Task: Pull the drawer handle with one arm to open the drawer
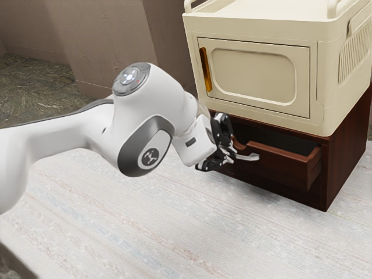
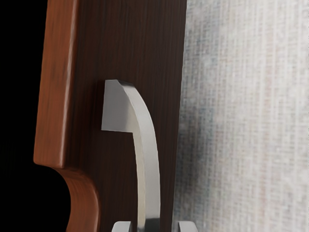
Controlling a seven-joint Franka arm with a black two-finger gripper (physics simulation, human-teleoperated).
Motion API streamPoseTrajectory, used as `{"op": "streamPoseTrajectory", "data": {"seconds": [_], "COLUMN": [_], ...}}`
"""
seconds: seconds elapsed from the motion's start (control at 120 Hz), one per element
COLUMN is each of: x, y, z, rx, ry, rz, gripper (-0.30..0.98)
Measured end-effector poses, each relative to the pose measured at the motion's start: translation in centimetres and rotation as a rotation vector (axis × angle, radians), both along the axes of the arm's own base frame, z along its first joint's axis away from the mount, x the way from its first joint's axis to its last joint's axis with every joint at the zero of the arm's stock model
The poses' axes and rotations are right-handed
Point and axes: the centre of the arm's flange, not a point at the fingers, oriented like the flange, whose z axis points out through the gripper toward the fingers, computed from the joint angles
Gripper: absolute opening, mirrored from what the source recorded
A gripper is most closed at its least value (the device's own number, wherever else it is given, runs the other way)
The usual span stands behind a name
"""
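Note:
Around the drawer's silver handle [image 1: 251, 157], my gripper [image 1: 228, 152] stands open at the drawer front in the exterior view. The brown drawer [image 1: 285, 165] is partly pulled out of the dark wood cabinet, with its dark inside visible above the front. In the wrist view the curved handle [image 2: 148, 164] runs between the fingertips of the gripper [image 2: 154, 226], with a visible gap at least on one side. The drawer front [image 2: 128, 48] lies behind the handle, and its top edge has a curved notch. The handle's other end is hidden.
A cream cabinet [image 1: 253, 113] with an orange-handled door [image 1: 253, 72] stands on the dark wood cabinet [image 1: 346, 157]. A pale woven surface [image 1: 192, 226] stretches in front and below. Behind are a brown wall [image 1: 116, 35] and a dark patterned floor [image 1: 35, 87].

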Motion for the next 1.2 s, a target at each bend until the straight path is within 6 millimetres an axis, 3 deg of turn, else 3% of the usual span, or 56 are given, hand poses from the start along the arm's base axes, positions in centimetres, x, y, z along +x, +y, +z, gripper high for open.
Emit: {"op": "streamPoseTrajectory", "data": {"seconds": [0.417, 0.717, 1.2], "x": [-1.6, -3.1, -4.2], "y": [-0.2, -1.6, -1.3], "z": [0.1, 0.1, 0.4], "rx": [0.008, 0.006, 0.01], "ry": [0.002, 0.007, 0.003], "rz": [0.0, -0.02, -0.014], "gripper": [0.03, 0.03, 0.03]}}
